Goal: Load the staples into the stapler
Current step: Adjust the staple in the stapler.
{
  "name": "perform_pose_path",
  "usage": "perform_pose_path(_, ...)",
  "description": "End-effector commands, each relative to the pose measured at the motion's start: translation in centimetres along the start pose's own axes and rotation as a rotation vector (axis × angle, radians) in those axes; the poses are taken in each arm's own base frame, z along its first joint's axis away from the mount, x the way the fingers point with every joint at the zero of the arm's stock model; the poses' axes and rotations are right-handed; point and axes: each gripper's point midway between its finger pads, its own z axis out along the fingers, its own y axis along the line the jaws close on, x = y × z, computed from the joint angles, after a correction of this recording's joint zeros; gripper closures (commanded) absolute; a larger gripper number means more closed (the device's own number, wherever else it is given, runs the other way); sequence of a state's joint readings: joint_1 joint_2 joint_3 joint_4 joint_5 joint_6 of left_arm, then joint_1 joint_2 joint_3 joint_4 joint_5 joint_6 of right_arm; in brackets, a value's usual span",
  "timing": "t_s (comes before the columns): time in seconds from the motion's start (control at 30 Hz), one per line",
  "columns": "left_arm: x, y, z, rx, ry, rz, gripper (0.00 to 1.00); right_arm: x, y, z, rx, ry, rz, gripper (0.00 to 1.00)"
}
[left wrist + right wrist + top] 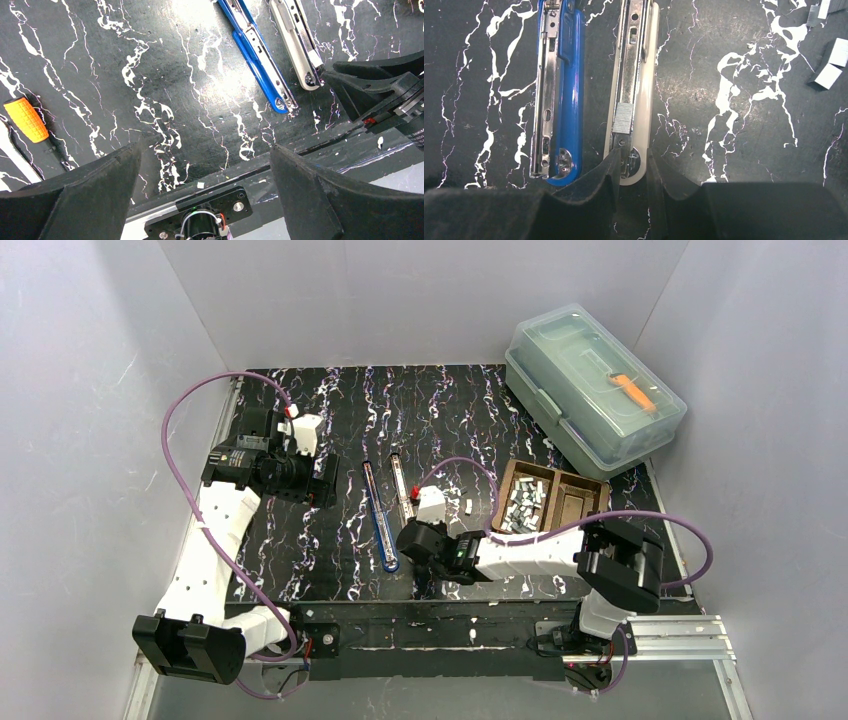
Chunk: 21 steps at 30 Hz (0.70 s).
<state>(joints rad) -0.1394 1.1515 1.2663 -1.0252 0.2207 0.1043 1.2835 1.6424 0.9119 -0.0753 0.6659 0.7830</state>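
With right gripper [632, 161] jaws barely parted and left gripper [205, 150] jaws spread wide, nudge the staples [623, 119] at the frame's lower centre flat along the white stapler's [647, 60] channel.

Black marbled table [450, 410] bears blue stapler [379, 520], white stapler [401, 483], brown tray [572, 502] and clear lidded box [595, 390].

Gloss and bare metal everywhere.
The table top [734, 150] is glossy black, veined white; the blue stapler [569, 90] and cream stapler [644, 75] look like shiny plastic around bright metal channels; the staples [623, 118] are dull grey, finely ribbed metal.
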Motion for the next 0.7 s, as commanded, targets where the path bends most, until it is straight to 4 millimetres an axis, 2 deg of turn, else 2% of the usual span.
perform_pose_path(0.0,0.2,0.0,-0.6,-0.005,-0.016,0.008,0.01,-1.3,1.0,0.4,-0.011,-0.043,0.015,0.67)
perform_pose_path(0.67,0.1,0.2,-0.5,-0.014,-0.015,0.019,0.01,-2.3,0.8,1.6,-0.003,-0.04,0.01,0.68)
